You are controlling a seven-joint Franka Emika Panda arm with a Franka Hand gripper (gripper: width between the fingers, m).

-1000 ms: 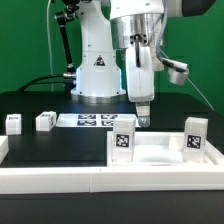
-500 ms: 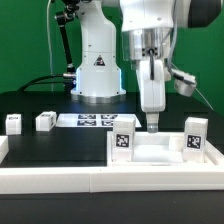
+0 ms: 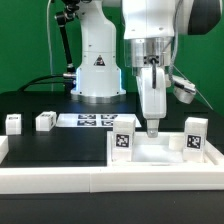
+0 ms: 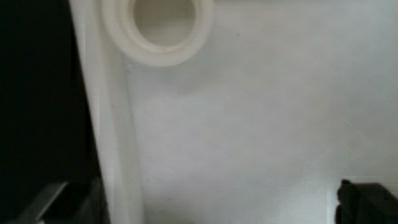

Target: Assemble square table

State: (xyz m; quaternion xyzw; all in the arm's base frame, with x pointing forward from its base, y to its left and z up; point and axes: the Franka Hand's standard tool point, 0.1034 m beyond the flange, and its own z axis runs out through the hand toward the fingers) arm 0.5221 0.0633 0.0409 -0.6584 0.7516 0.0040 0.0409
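The square table's white top (image 3: 160,155) lies at the exterior view's right, rim up. Two tagged legs (image 3: 124,143) (image 3: 195,137) stand upright at its corners. Two more small white legs (image 3: 45,121) (image 3: 13,122) lie loose on the black table at the exterior view's left. My gripper (image 3: 152,127) hangs just over the top's far edge, pointing down, open and empty. In the wrist view the top's white surface (image 4: 249,130) fills the picture, with a round socket (image 4: 164,25) near its rim. The dark fingertips (image 4: 365,200) straddle that rim, and the gripper (image 4: 205,205) holds nothing.
The marker board (image 3: 92,121) lies flat between the loose legs and the table top. A long white border rail (image 3: 90,178) runs along the front. The robot's base (image 3: 98,70) stands behind, with cables at the exterior view's left.
The gripper has moved toward the exterior view's right, to the table top's far edge, and stayed open. The parts have not moved.
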